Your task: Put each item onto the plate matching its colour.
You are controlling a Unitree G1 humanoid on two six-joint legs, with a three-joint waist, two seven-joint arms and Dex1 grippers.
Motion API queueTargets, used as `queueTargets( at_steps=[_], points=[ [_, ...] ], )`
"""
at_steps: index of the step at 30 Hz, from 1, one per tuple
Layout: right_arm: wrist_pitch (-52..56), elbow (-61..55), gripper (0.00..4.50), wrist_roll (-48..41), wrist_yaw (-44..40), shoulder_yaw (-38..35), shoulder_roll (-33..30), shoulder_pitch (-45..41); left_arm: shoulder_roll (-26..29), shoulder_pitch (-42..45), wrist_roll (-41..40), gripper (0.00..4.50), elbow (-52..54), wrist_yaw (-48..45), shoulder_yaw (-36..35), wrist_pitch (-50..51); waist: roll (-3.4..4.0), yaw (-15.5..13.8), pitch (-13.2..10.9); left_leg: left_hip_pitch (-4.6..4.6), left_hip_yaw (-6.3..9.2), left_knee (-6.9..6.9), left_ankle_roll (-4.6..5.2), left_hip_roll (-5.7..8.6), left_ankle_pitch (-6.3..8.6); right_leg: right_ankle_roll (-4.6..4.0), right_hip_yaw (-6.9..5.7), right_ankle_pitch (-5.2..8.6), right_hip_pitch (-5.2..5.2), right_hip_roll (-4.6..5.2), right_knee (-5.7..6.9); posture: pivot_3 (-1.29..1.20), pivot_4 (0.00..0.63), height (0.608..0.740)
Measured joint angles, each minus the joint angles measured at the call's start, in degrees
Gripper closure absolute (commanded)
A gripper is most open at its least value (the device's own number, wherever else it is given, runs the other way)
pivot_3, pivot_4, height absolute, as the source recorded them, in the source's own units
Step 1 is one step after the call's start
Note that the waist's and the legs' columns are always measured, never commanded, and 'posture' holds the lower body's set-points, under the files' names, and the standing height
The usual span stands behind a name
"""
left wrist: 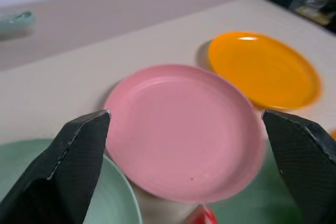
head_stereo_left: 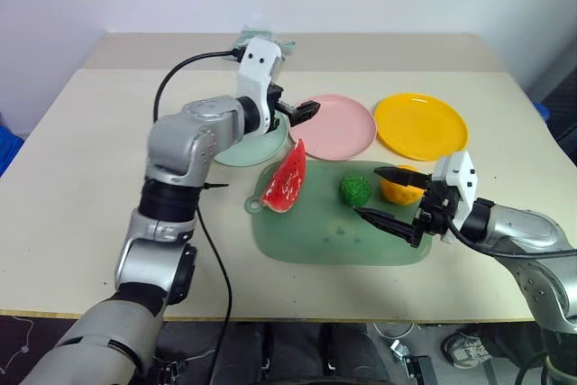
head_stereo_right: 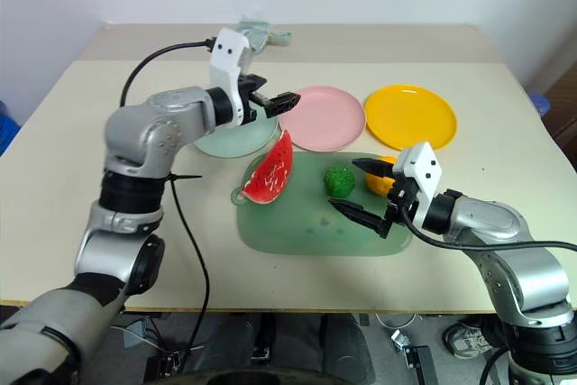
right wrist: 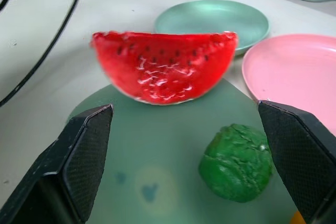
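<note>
1. Left hand (head_stereo_left: 305, 111) released, fingers spread and empty, above the near edge of the pink plate (head_stereo_left: 335, 126).
2. Right hand (head_stereo_left: 389, 196) released, empty, over the cutting board's (head_stereo_left: 315, 241) right edge.
3. Watermelon wedge (head_stereo_left: 287, 179), green ball (head_stereo_left: 354, 189) and orange fruit (head_stereo_left: 397, 188) sit on the board.
4. Mint plate (head_stereo_left: 257, 146) and yellow plate (head_stereo_left: 420, 124) flank the pink one, toward the bench's (head_stereo_left: 81, 169) far edge.

A red watermelon wedge (right wrist: 164, 66) is showing black seeds and white streaks. A bumpy dark green ball (right wrist: 237, 162) is sitting on a translucent green cutting board (head_stereo_left: 334, 242). Plates are showing mint green (right wrist: 212, 20), pink (left wrist: 184, 129) and yellow-orange (left wrist: 262, 69).
</note>
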State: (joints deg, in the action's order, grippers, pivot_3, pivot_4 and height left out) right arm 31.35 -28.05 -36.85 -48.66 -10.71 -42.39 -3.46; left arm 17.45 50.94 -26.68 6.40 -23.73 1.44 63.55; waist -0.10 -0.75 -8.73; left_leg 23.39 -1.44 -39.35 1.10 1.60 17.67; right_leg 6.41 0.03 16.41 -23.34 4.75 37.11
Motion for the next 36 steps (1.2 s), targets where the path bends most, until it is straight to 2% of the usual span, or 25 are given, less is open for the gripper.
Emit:
queueTargets(
  at_steps=[3,6,12,14,18,20,22,23,26,31,33,36],
  points=[
    [0.7,-0.6,0.0,-0.7,-0.4,-0.2,-0.6,0.0,2.9,-3.5,-2.4,0.06,8.4,0.1,0.2,7.4,0.0,0.0,0.0,0.0,0.02,-0.03,0.01,0.0,0.0,0.0,0.0,0.0,0.03,0.01,0.0,0.0,0.15,0.74],
    [0.7,-0.6,0.0,-0.7,-0.8,-0.1,-0.7,-0.1,4.5,-7.3,-2.7,0.06,14.3,1.2,3.6,12.7,0.0,-0.1,0.0,-0.02,0.04,-0.03,0.0,0.0,0.0,0.0,0.0,0.0,0.07,0.0,0.01,0.0,0.15,0.74],
    [0.2,-0.3,0.0,-0.4,-1.4,1.2,-0.1,-0.3,2.2,-9.8,0.5,0.06,14.5,6.5,9.1,15.0,0.0,-0.1,0.0,-0.02,0.04,-0.05,0.01,0.01,0.0,0.0,0.0,0.0,0.07,-0.01,0.02,0.0,0.15,0.74],
    [-0.4,-0.2,0.0,-0.3,-1.6,1.2,0.1,-0.3,0.3,-10.4,1.0,0.57,14.5,7.2,9.8,15.2,0.0,-0.1,0.0,-0.02,0.04,-0.07,0.01,0.01,0.01,0.0,0.0,0.0,0.08,-0.01,0.02,0.0,0.15,0.74],
    [-1.4,0.2,0.0,0.0,-2.1,1.2,0.3,0.1,-0.7,-11.6,1.2,2.36,14.5,7.9,10.7,15.6,0.0,0.0,0.0,-0.03,0.04,-0.06,0.0,0.0,0.0,-0.01,0.0,0.0,0.07,-0.02,0.03,0.0,0.15,0.74],
    [-1.9,0.3,0.0,0.2,-2.2,1.2,0.3,0.3,-0.8,-11.8,1.3,3.49,14.5,7.9,10.6,15.6,0.0,0.0,0.0,-0.03,0.04,-0.06,0.0,0.0,0.0,-0.01,0.0,0.0,0.08,-0.02,0.03,0.0,0.15,0.74],
    [-2.3,0.4,0.0,0.5,-2.3,1.2,0.5,0.6,-0.7,-11.8,1.4,4.33,14.7,7.9,10.3,15.2,0.0,-0.1,0.0,-0.04,0.05,-0.07,0.01,0.0,0.0,-0.01,-0.01,0.0,0.1,-0.01,0.03,0.0,0.15,0.74],
    [-2.6,0.4,0.0,0.6,-2.3,1.2,0.7,0.8,-0.4,-11.8,1.5,4.47,14.7,7.9,10.2,15.1,0.0,-0.1,0.0,-0.04,0.05,-0.07,0.0,0.0,0.0,-0.01,-0.01,0.0,0.11,-0.01,0.03,0.0,0.15,0.74],
    [-3.3,0.7,0.0,0.9,-2.4,1.2,0.8,0.9,-0.5,-11.6,2.0,4.47,14.2,7.8,10.1,14.2,0.0,-0.1,0.0,-0.04,0.04,-0.08,0.01,0.0,0.0,-0.01,-0.01,0.0,0.11,-0.01,0.02,0.0,0.15,0.74],
    [-4.0,1.6,0.0,2.1,-2.1,1.4,0.8,0.3,-5.1,-5.9,2.5,4.47,9.6,9.2,5.5,11.4,-0.01,-0.1,0.0,-0.02,0.06,-0.16,0.02,0.0,0.01,0.0,-0.04,0.0,0.12,-0.02,0.04,0.0,0.15,0.74],
    [-4.4,2.7,0.0,3.7,-1.1,2.2,0.9,-1.4,-7.0,-0.9,4.0,4.47,3.2,10.2,4.3,8.0,-0.02,-0.1,0.0,-0.01,0.06,-0.24,0.01,0.01,0.01,0.0,-0.07,0.0,0.11,-0.05,0.09,0.0,0.15,0.74],
    [-4.7,4.9,0.0,6.4,1.4,3.3,1.5,-3.8,-10.6,8.5,6.8,4.47,-12.5,11.0,3.0,-0.6,-0.02,-0.3,0.0,0.01,0.06,-0.31,0.06,0.02,0.03,0.0,-0.14,0.0,0.15,-0.08,0.1,0.0,0.15,0.74]
  ],
)
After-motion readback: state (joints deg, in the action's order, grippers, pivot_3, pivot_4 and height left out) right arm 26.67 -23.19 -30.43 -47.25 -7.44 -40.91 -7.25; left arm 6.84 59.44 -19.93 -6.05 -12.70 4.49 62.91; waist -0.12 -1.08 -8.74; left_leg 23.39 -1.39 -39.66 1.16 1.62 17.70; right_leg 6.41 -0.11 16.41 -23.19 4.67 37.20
